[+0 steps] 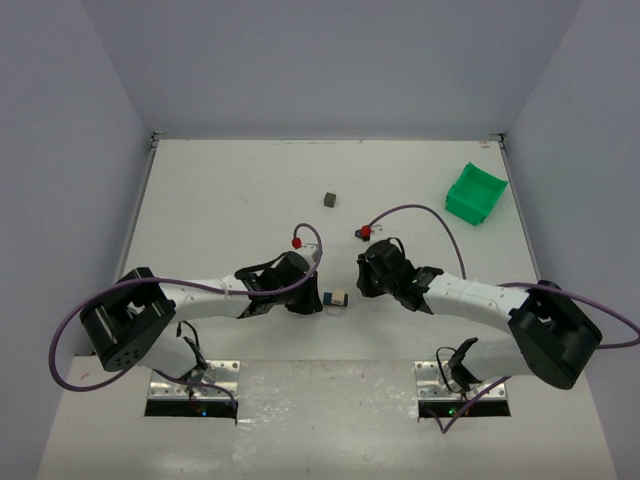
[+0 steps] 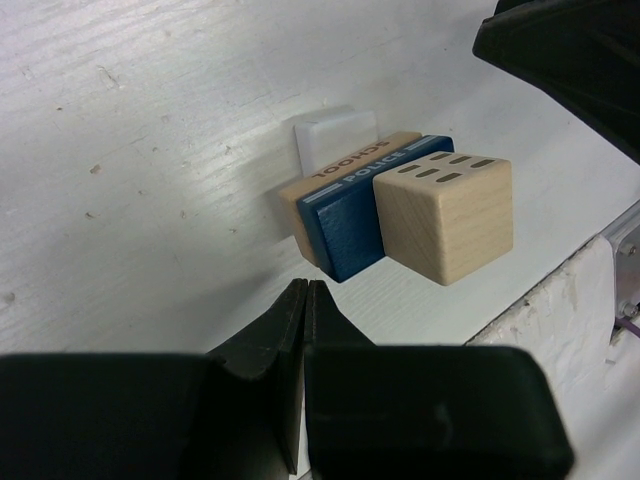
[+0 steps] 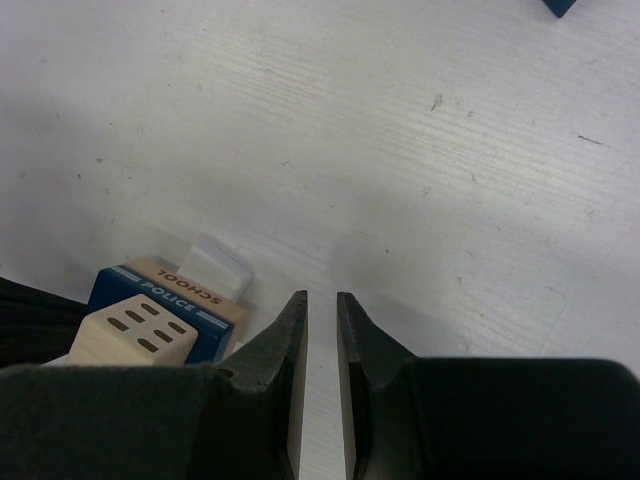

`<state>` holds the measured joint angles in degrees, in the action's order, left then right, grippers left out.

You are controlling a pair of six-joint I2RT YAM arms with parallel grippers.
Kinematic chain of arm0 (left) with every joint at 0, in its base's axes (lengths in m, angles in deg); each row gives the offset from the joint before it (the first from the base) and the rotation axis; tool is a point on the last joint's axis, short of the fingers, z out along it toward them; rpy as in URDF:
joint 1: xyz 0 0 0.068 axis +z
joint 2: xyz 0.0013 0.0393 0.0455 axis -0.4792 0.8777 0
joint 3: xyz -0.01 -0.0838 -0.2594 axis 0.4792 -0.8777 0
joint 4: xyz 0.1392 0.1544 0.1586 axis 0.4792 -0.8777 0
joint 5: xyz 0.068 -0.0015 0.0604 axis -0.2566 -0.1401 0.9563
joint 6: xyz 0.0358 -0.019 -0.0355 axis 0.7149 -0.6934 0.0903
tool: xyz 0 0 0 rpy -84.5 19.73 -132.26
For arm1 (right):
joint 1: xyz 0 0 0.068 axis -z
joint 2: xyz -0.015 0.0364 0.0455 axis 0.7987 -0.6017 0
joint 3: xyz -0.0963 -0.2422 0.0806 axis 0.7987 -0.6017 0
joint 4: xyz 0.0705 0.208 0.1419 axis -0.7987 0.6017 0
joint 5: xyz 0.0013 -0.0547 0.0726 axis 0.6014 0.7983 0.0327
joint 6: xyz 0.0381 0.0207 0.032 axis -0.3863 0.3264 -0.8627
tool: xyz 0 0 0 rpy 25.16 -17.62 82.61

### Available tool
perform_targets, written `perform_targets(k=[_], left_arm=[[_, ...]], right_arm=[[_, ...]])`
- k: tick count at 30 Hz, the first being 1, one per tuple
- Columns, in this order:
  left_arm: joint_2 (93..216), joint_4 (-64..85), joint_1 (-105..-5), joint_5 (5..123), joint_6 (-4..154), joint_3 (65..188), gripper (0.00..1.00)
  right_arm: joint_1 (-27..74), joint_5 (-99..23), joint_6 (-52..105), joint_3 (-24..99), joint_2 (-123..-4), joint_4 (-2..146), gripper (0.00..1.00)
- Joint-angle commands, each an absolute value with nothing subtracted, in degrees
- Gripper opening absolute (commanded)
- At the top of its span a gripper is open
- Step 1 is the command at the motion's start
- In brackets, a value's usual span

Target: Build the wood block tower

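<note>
The wood block tower stands upright on the table between my two grippers. In the left wrist view the tower reads, bottom to top: a white block [image 2: 335,135], a tan block marked SCHOOL [image 2: 298,200], a blue block marked POLICE [image 2: 350,220] and a beige windowed cube [image 2: 445,215]. My left gripper [image 2: 305,286] is shut and empty, its tips just short of the blue block. My right gripper [image 3: 321,297] is all but shut, with a thin empty slit, to the right of the tower [image 3: 150,300]. A loose dark block [image 1: 329,199] sits farther back.
A green bin [image 1: 475,193] stands at the back right of the table. The right gripper's dark body [image 2: 570,60] fills the left wrist view's top right corner. The table's near edge [image 2: 560,290] runs close behind the beige cube. A dark block's corner [image 3: 560,6] shows at the top.
</note>
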<state>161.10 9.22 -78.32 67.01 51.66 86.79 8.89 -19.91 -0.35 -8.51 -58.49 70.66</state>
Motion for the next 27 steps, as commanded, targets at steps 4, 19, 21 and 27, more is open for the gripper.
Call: perform_targets(k=[4, 19, 21, 27], left_arm=[[160.45, 9.71, -79.09, 68.41, 52.39, 87.41, 0.0], [163.63, 9.95, -80.21, 68.51, 52.04, 89.18, 0.0], [163.94, 9.83, -80.16, 68.57, 52.04, 89.31, 0.0], [163.96, 9.99, -80.14, 69.06, 51.58, 89.62, 0.0]], right_arm=[[8.71, -18.29, -0.26, -8.45, -56.84, 70.19, 0.18], [8.79, -17.48, -0.43, -8.81, -56.02, 70.45, 0.18], [8.73, -17.36, -0.43, -8.94, -55.84, 70.45, 0.18], [8.72, -17.23, -0.61, -9.33, -55.34, 70.45, 0.18]])
